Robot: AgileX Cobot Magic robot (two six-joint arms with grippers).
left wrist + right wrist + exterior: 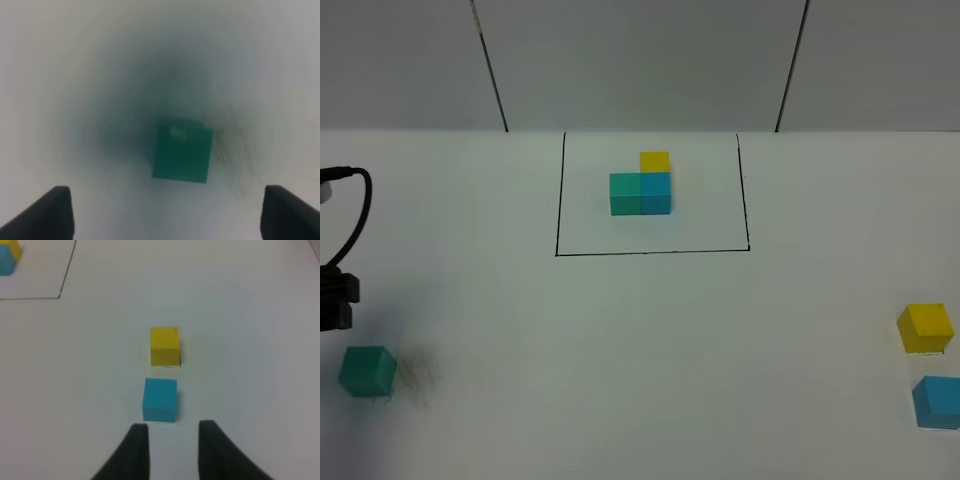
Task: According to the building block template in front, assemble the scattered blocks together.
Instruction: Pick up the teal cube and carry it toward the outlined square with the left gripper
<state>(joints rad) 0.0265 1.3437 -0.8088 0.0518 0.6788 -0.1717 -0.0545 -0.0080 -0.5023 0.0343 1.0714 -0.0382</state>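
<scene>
The building block template (642, 185) is an L of teal-green, blue and yellow cubes inside a black outline (653, 251) at the back middle. The scattered teal-green cube (367, 371) lies at the front left. In the left wrist view it (182, 152) sits ahead of and between the fingertips (50, 212) of my wide-open, empty left gripper (168, 215). The scattered yellow cube (925, 328) and blue cube (937, 402) lie at the right edge. My right gripper (172, 435) is open and empty just short of the blue cube (160, 399), with the yellow cube (164, 346) beyond it.
Part of the left arm with a black cable (340, 290) shows at the left edge, above the teal-green cube. A corner of the template (7, 255) and its outline (67, 270) show in the right wrist view. The white table (640, 360) fills the scene.
</scene>
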